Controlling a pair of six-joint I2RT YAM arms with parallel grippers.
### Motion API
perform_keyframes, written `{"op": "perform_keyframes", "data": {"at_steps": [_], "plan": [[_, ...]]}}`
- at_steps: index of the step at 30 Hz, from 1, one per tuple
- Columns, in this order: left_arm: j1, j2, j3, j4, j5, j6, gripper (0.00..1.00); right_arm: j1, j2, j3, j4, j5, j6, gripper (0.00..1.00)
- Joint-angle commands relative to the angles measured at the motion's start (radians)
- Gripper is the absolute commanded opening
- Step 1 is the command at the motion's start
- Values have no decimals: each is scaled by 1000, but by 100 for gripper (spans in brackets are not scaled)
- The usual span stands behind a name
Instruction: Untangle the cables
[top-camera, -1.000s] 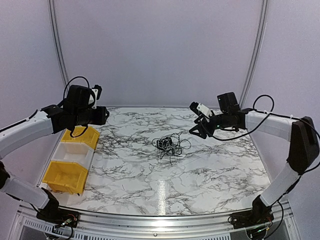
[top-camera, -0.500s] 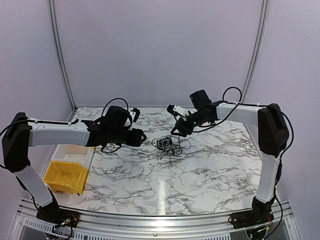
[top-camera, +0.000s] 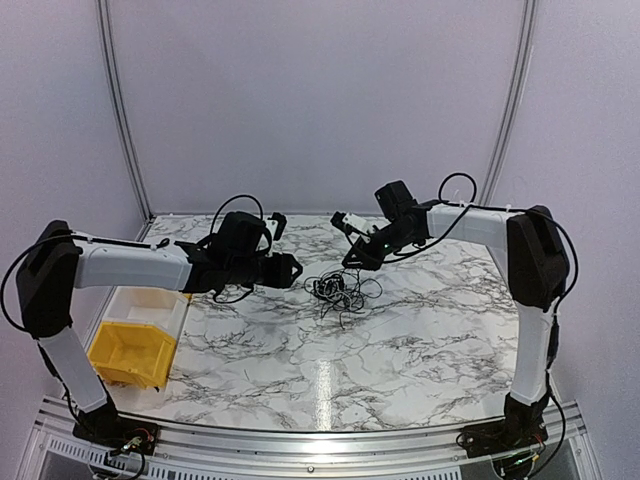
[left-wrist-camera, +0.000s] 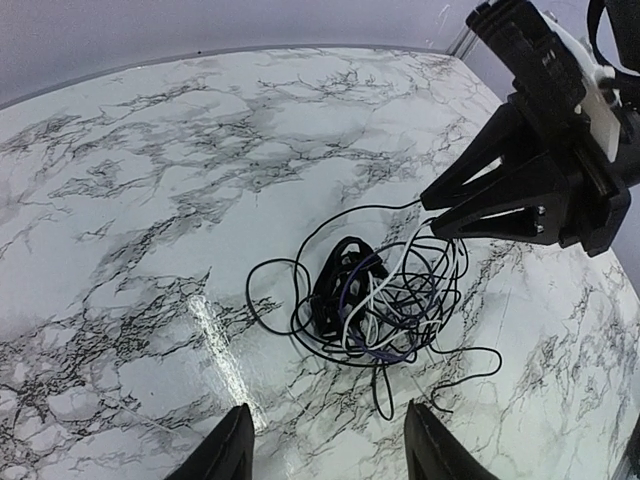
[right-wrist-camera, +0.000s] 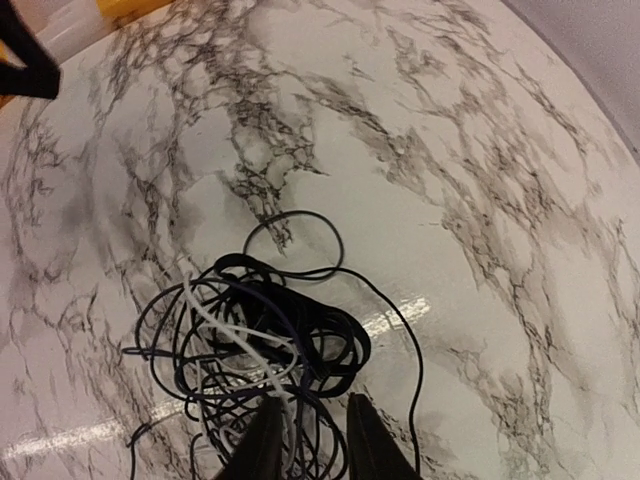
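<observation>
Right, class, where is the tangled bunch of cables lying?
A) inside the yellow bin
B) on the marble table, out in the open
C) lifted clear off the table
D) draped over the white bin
B: the cables rest on the marble table, well away from the yellow bin at the left edge.
</observation>
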Motion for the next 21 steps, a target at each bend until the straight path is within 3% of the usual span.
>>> {"op": "perform_keyframes", "data": {"at_steps": [1, 4, 17, 21], "plan": [[-3, 36, 36, 59, 23, 29, 54, 9, 4, 56, -48, -47, 6, 12], [-3, 58, 48, 73, 32, 53, 54, 11, -39, 61, -73, -94, 12, 0], [-43, 90, 69, 213, 127, 132, 56, 70, -292, -21, -130, -153, 13, 0], [-63, 96, 82, 250, 148, 142, 48, 70, -316, -34, -133, -152, 10, 0]]}}
